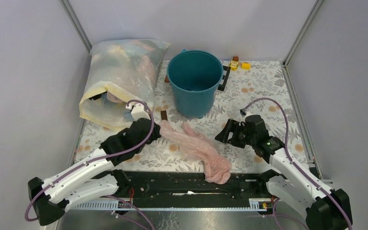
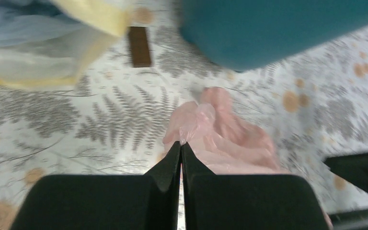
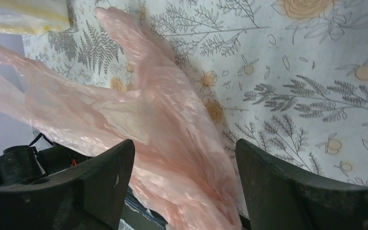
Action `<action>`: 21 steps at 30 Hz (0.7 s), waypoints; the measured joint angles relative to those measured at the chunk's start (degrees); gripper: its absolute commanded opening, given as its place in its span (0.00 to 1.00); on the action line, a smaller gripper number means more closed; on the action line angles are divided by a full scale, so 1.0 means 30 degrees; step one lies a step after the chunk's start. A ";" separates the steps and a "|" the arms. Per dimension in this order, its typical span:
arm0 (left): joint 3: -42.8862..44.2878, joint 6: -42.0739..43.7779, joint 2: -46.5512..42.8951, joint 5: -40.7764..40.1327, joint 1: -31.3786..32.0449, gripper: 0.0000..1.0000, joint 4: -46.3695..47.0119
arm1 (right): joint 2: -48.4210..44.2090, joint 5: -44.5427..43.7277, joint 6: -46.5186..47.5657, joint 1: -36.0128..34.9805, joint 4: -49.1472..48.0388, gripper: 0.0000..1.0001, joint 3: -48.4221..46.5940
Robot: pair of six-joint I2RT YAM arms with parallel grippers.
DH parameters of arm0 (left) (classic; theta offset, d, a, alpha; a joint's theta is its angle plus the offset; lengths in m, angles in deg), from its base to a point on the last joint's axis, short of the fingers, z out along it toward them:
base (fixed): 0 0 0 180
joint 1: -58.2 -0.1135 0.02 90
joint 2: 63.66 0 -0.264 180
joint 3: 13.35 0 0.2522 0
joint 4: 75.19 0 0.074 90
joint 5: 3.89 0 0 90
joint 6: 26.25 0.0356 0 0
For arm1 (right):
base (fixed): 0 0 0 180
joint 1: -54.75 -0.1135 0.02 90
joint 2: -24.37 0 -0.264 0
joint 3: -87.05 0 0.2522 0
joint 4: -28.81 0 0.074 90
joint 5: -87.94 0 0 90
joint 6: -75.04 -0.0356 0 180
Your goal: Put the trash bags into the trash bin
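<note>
1 bench point(image 1: 268, 96) with a fern-and-flower print stands between plain lilac walls point(image 1: 28, 72). The round teal-blue plastic bucket point(image 1: 194, 81) stands upright on it. The thin, translucent pale-pink plastic bag point(image 1: 196, 143) lies crumpled in front of the bucket, outside it, with its near end draped over the bench edge. The left tool point(image 1: 155, 128), in front and left of the bucket, is clenched on the bag's left end. The right tool point(image 1: 223, 132), in front and right of the bucket, is released, with bag film beyond its wide jaws. The left wrist view is blurred and crops the bucket.
</note>
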 measured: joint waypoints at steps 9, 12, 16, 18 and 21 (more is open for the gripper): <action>-0.1661 -0.0867 -0.0882 -0.0736 -0.3016 0.00 -0.0736 | -0.1384 0.1297 0.0138 -0.0182 0.2572 0.76 0.0000; -0.1698 -0.0882 -0.0685 -0.0678 -0.3111 0.00 -0.0663 | -0.1821 0.2062 0.0393 -0.0379 0.3169 0.75 0.0015; -0.1698 -0.0882 -0.0197 -0.0590 -0.3191 0.00 -0.0415 | -0.1865 0.2448 0.0517 -0.1304 0.3563 0.62 0.0015; -0.1698 -0.0882 -0.0087 -0.0532 -0.3257 0.00 -0.0313 | -0.1421 0.2310 0.0539 -0.1989 0.3716 0.62 0.0015; -0.1698 -0.0882 -0.0073 -0.0525 -0.3388 0.00 -0.0291 | -0.0750 0.1931 0.0503 -0.3432 0.3985 0.65 0.0015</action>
